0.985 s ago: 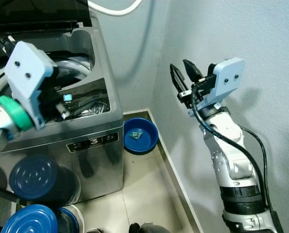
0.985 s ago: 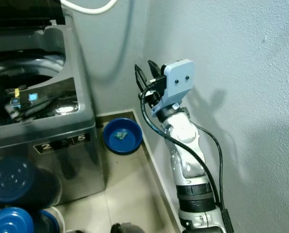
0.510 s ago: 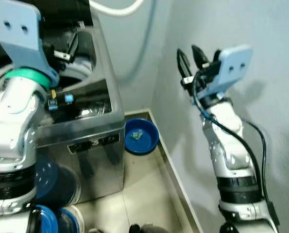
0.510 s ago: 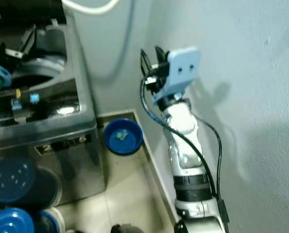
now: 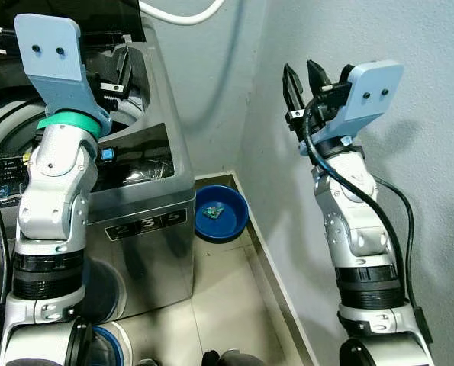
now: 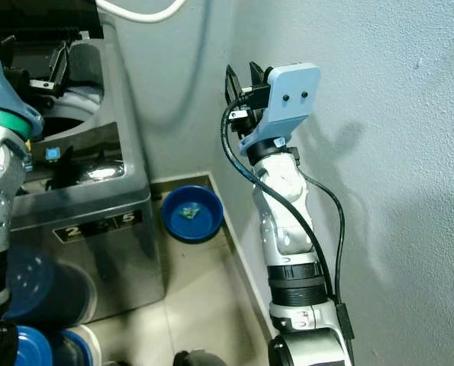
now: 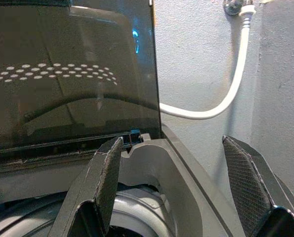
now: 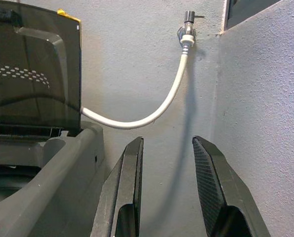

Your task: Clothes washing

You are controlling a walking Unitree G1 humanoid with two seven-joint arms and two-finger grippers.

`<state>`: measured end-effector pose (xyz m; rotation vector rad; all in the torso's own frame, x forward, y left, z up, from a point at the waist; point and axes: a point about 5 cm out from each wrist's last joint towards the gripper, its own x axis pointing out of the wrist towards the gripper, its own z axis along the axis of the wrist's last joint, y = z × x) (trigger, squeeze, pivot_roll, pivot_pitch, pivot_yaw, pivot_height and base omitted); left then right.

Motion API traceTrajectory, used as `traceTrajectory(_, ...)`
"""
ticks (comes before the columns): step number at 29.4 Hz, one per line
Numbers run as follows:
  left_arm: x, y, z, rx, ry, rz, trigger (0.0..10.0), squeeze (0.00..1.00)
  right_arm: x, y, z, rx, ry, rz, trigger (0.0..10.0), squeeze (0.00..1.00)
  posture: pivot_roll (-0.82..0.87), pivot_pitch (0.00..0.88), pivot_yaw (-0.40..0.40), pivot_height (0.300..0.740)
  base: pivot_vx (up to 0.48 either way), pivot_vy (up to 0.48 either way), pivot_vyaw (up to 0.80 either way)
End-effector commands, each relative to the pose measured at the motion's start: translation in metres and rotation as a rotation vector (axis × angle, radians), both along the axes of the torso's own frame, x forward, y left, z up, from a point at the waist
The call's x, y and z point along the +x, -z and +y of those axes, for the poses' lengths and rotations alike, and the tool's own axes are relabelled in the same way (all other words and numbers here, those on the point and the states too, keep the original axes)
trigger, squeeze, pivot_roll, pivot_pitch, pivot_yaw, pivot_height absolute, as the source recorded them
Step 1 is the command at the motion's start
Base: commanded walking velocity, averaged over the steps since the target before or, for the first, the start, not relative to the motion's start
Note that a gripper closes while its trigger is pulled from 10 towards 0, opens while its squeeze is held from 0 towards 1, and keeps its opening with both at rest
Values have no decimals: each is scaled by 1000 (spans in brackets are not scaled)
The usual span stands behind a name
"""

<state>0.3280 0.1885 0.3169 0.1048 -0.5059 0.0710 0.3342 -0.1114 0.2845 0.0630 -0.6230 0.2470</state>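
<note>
- Washer [image 5: 146, 202]: stands at the left against the far wall, its dark lid [image 7: 67, 74] tipped up and back, so the drum [image 5: 1, 133] lies open to the top. No clothes can be made out in the drum or in either gripper, so I cannot tell where the laundry is.
- Left gripper [image 5: 122, 70]: raised over the far right corner of the washer's top, fingers [image 7: 105, 185] wide apart and holding nothing. To work well here, it should come down inside the drum's ring, clear of the lid's lower edge and the plastic rim.
- Panel [image 5: 131, 164]: the glossy strip on the near side of the top, with small lit marks. If the step in hand is starting a cycle, one fingertip pressed gently will do better than the two spread as they are.
- Hose [image 8: 151, 111]: white, sagging from the wall tap to behind the washer; keep both arms off it.
- Bowl [image 5: 220, 213]: blue, on the floor between washer and right wall; mind it when stepping.
- Right gripper [image 5: 303, 82]: held high near the right wall, fingers [image 8: 129, 182] somewhat apart, empty, well apart from the washer.
</note>
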Motion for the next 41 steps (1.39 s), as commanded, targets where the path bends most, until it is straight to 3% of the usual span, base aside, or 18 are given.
traceTrajectory(1,4,2,-4,0,-2,-4,10000,0,1,8,-4,4,21,15,10000,0,38,62,-16,740,0,0,0)
traceTrajectory(23,7,10,-10,62,-17,-12,10000,0,3,4,-17,1,66,1,10000,0,20,58,-35,740,0,0,0)
traceTrajectory(26,5,11,-7,52,-40,-26,10000,0,-3,-26,-12,57,29,-58,10000,0,21,62,-68,740,0,0,0)
traceTrajectory(27,5,11,-7,52,-40,-26,10000,0,-3,-26,-12,57,29,-58,10000,0,21,62,-68,740,0,0,0)
traceTrajectory(28,4,10,-7,53,-45,-33,10000,0,-7,-48,-6,74,6,-102,10000,0,18,76,-77,740,0,0,0)
traceTrajectory(30,4,10,-7,53,-45,-33,10000,0,-7,-48,-6,74,6,-102,10000,0,18,76,-77,740,0,0,0)
traceTrajectory(32,3,11,-11,61,-37,-30,10000,0,-14,-66,4,73,-29,-146,10000,0,13,82,-72,740,0,0,0)
traceTrajectory(41,3,10,-12,80,-30,-33,10000,0,-16,-62,6,85,-31,-139,10000,0,31,79,-54,740,0,0,0)
